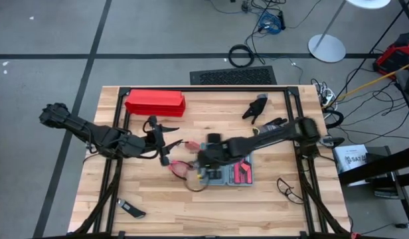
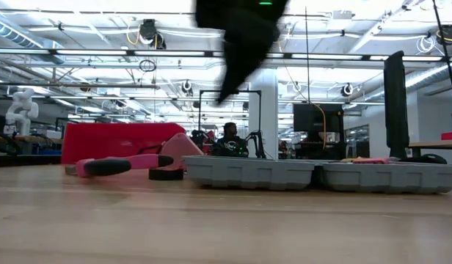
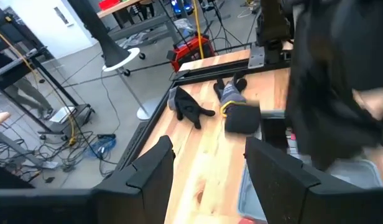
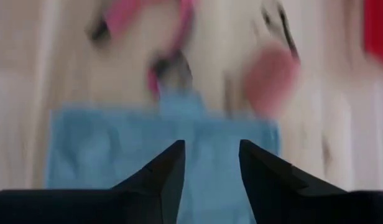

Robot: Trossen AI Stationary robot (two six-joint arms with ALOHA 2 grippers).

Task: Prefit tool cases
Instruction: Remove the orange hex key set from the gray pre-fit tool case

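High view: we saw the tool case (image 1: 230, 171) lying open mid-counter (image 1: 271, 206), the right end effector (image 1: 206, 159) over its left end.

Low view: the case (image 2: 321, 174) lay flat, nothing gripping it.

Left wrist view: the left end effector (image 3: 207, 168) stood half apart, empty.

Right wrist view: the right end effector (image 4: 211, 163) was partly parted above the blue case (image 4: 117, 149), holding nothing.

Red box (image 1: 155, 103), black gloves (image 1: 256, 108)
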